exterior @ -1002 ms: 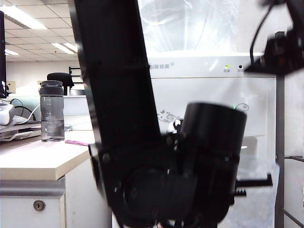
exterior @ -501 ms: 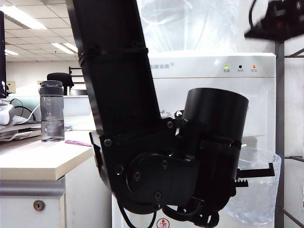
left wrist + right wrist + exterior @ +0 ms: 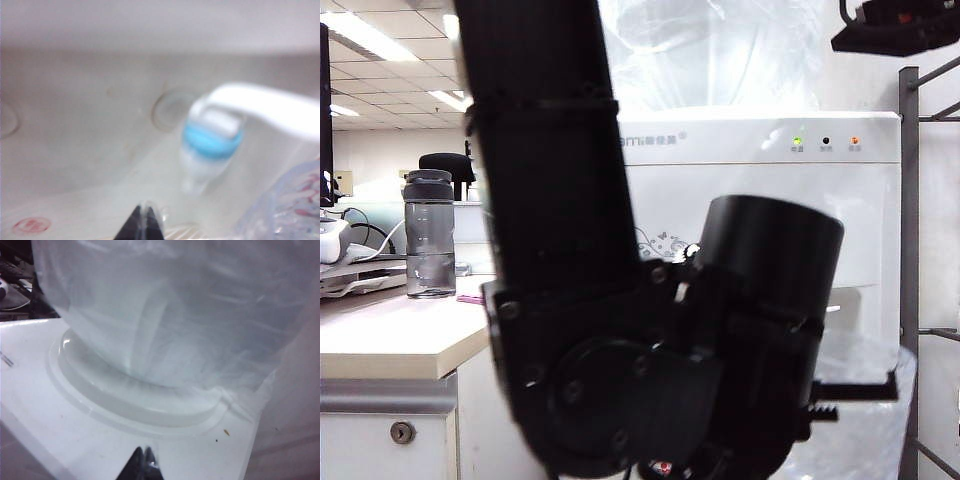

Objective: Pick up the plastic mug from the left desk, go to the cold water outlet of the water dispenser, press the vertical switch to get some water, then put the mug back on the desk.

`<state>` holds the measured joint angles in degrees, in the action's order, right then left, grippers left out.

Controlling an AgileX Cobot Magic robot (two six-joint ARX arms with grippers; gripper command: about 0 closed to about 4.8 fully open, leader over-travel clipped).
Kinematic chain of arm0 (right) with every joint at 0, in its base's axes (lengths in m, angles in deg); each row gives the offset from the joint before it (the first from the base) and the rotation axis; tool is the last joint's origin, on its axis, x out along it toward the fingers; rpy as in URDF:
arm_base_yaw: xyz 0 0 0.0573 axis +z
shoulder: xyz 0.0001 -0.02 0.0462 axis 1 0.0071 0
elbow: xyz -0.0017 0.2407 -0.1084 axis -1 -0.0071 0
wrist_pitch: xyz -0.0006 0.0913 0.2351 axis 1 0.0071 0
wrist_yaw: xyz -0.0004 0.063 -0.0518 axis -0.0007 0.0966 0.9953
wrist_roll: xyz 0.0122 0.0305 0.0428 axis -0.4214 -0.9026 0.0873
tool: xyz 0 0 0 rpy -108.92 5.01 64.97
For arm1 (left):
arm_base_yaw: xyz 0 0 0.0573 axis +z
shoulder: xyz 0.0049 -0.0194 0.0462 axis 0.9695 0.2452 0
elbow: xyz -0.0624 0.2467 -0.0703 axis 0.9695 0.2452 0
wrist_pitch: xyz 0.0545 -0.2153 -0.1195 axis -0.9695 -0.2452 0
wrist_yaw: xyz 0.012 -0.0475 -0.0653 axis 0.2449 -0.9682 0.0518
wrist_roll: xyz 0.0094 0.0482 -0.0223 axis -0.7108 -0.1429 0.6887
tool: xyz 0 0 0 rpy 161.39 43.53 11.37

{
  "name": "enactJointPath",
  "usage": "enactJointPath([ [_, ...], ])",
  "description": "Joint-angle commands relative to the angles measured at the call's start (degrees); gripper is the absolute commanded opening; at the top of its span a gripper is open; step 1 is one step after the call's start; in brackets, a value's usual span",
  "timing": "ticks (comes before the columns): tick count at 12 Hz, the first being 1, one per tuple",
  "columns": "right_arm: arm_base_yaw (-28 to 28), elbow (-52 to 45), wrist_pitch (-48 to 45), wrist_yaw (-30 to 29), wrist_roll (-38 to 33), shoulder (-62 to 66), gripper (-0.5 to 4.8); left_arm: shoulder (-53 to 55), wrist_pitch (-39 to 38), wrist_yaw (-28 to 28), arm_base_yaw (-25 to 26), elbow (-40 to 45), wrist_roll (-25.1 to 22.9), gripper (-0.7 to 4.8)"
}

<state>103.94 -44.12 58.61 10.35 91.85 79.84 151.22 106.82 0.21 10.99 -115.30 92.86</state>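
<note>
My left gripper point(image 3: 145, 216) is shut on the thin clear handle of the plastic mug point(image 3: 290, 205). It sits inside the recess of the water dispenser point(image 3: 760, 200). Close ahead of its tips is the cold water outlet point(image 3: 211, 145) with its light blue collar, blurred. The white vertical switch point(image 3: 265, 107) curves out from it, over the mug's side. In the exterior view the big black left arm fills the front, with the left gripper point(image 3: 880, 388) across the mug point(image 3: 865, 440). My right gripper point(image 3: 145, 457) is shut and empty above the dispenser's top, by the clear jug point(image 3: 175, 315).
The left desk point(image 3: 390, 335) carries a smoky-grey bottle point(image 3: 429, 235) with a black lid and some cables. A grey metal rack post point(image 3: 908, 250) stands right of the dispenser. The right gripper point(image 3: 900, 25) hangs at the top right corner.
The right gripper has risen from beside the dispenser's lights to the top right corner. The left arm has shifted a little left, the mug staying with it.
</note>
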Motion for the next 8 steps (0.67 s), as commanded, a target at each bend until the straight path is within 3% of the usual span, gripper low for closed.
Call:
enactJointPath([
  [1,0.0,0.5,-0.6,0.1,-0.4,-0.2,-0.01,-0.8,4.3,1.2,0.3,0.5,-0.3,-0.05],
  [8,0.0,0.5,-0.5,0.1,-0.4,-0.2,-0.01,-2.3,5.1,0.9,0.2,0.5,-0.9,-0.05],
])
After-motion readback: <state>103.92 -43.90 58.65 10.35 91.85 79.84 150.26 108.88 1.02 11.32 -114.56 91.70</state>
